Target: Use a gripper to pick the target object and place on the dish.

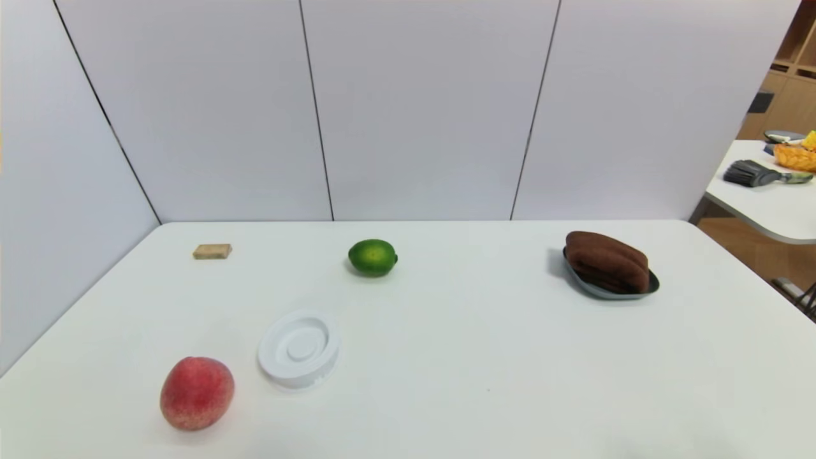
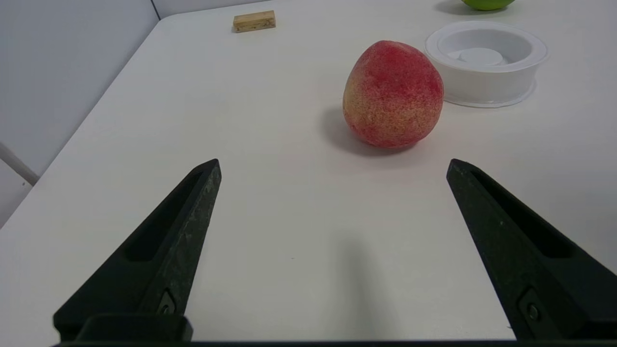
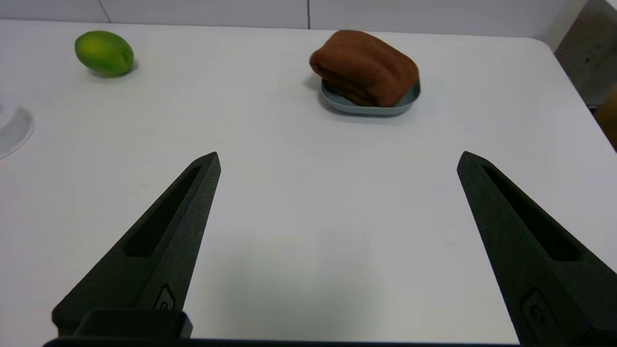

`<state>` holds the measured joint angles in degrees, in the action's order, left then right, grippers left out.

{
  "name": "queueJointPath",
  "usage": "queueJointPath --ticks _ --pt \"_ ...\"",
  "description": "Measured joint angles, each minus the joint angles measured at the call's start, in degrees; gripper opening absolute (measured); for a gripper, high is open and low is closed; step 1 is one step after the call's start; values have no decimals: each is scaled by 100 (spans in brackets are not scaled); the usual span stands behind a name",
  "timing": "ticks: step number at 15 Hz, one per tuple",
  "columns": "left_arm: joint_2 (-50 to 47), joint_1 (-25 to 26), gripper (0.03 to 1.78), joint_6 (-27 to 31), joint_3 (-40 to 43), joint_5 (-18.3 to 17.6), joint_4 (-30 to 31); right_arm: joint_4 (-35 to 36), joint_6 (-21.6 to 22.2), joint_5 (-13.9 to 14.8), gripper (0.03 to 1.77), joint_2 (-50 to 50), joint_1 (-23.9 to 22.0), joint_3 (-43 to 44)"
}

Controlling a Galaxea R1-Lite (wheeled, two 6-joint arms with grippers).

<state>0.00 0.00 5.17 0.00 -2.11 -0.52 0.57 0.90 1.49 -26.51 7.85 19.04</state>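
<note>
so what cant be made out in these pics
- Dish floor: mostly hidden under the brown towel in the head view and right wrist view.
- Towel's underside: out of sight in both, facing down into the dish.
- White ridged disc: cut off by the picture's edge in the right wrist view.
- Green fruit: cut off by the top edge in the left wrist view.
- Both claws: outside the head view.

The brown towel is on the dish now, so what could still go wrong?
The towel is bulky, bulges past the rim of the dish and sits a bit lopsided, so a bump might make it slide off.

If the right pincer, open and empty over the table, swung back toward the towel, it could snag the cloth or push the dish.

The peach is round and lies loose near the open left pincer, so a careless move might roll it.
</note>
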Motion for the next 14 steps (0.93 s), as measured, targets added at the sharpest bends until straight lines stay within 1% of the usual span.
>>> queueJointPath --ticks 2,4,6,9,10,13,14 --pt "0 0 169 0 0 0 0 17 -63 16 170 474 -278 -363" --pt "0 0 169 -2 0 -1 0 90 -161 16 170 891 -461 -695" --pt "0 0 169 0 0 0 0 293 -283 -28 170 1293 -653 -1080" --pt "0 0 169 1 0 0 0 691 -508 -116 170 1851 -775 -1725" --pt "0 0 169 0 0 0 0 618 -541 -156 170 2030 -785 -1808" --pt "0 0 169 0 0 0 1 -35 -500 -236 170 2472 -792 -1894" --pt "0 0 169 -2 0 0 0 -50 -492 -252 170 2539 -792 -1897"
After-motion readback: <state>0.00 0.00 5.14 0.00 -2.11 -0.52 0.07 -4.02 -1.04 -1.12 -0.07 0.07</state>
